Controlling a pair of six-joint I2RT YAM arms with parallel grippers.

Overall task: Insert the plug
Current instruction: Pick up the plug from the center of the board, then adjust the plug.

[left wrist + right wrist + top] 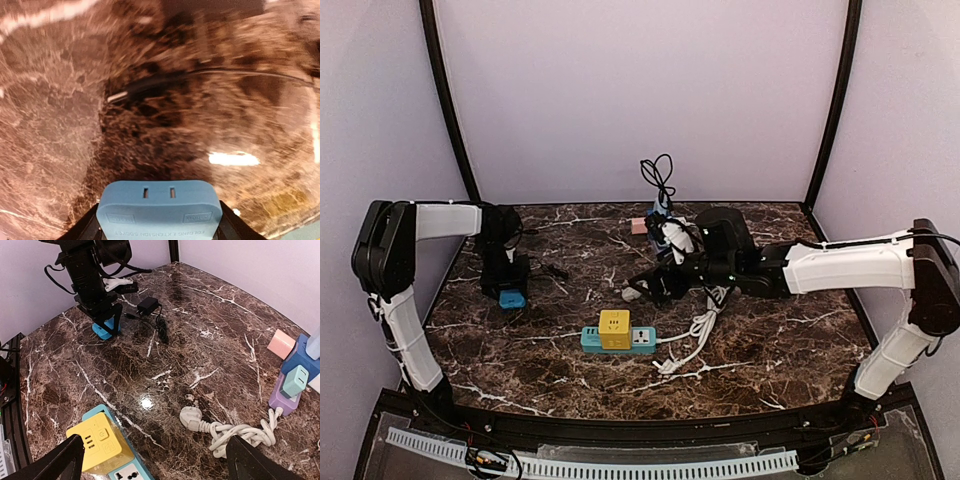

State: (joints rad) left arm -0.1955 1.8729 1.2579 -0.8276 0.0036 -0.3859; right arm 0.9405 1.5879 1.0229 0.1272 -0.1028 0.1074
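The left gripper (106, 326) is clamped on a pale blue socket block (157, 210), a smooth matte plastic piece with rounded corners and two small slots on its upper face. Its black fingers (82, 227) press both sides of the block. In the right wrist view the block's lower end meets the table in the upper left area.

The right gripper (155, 442) is spread wide and holds nothing, its two dark fingers at the lower corners of its own view. Just ahead of it, between the fingers, a white plug (190, 416) lies flat on the table. It is rounded and glossy, with a thick white cord (235, 432) looped and bundled beside it.

Near the plug but not touching it sits a long teal power strip (640, 342). A yellow cube adapter (614, 328) with rounded edges sits on top of the strip.

The table (770, 340) is polished dark brown marble with white veins, and it reflects the light. Close to the left gripper lies a boxy black charger (148, 305) with a thin black cable. At the back, near the middle, are a pink block (281, 344) and stacked blue and purple adapters (285, 396).
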